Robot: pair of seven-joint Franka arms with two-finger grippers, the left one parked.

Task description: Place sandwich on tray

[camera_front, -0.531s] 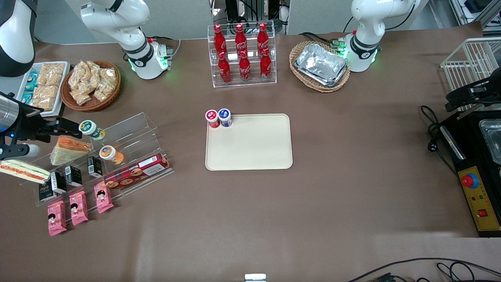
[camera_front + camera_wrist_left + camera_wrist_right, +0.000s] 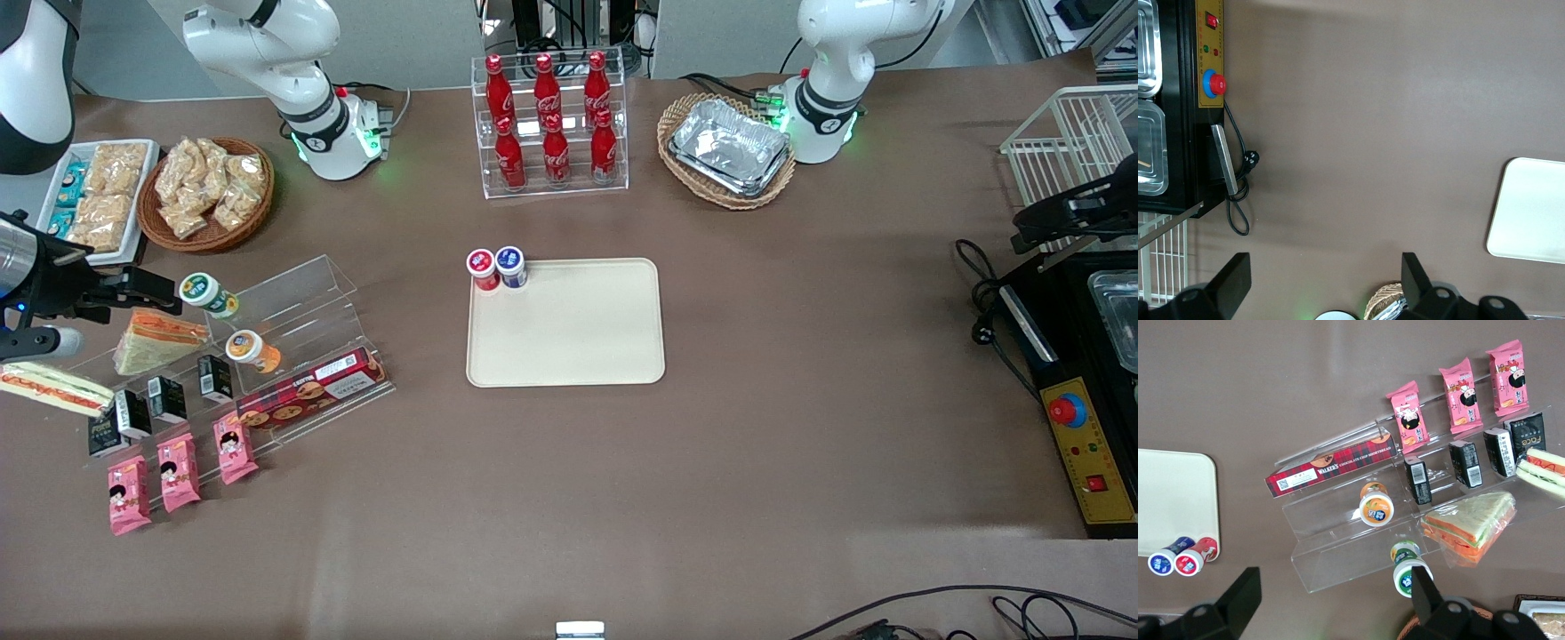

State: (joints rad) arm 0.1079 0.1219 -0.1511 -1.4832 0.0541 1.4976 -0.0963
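Note:
The sandwich [image 2: 53, 388] [image 2: 1541, 470], a long pale wedge with a red-orange stripe, lies at the working arm's end of the clear acrylic rack [image 2: 267, 338]. The cream tray [image 2: 569, 329] [image 2: 1171, 493] [image 2: 1531, 207] lies flat mid-table, well off toward the parked arm's end from the sandwich. My gripper [image 2: 133, 293] [image 2: 1335, 600] hangs open and holds nothing. It is above the rack's upper tier, next to a green-lidded cup [image 2: 206, 293] [image 2: 1408, 570] and farther from the front camera than the sandwich.
A darker tan wedge [image 2: 156, 340] [image 2: 1469, 523] lies beside the sandwich on the rack, with an orange cup [image 2: 249, 349], black cartons, a biscuit box and pink packets [image 2: 178, 462]. Red [image 2: 482, 267] and blue [image 2: 510, 265] cups stand at the tray's corner. Snack baskets and cola bottles [image 2: 551, 124] sit farther back.
My gripper has shifted slightly toward the working arm's end of the table. The sandwich and the tray have not moved.

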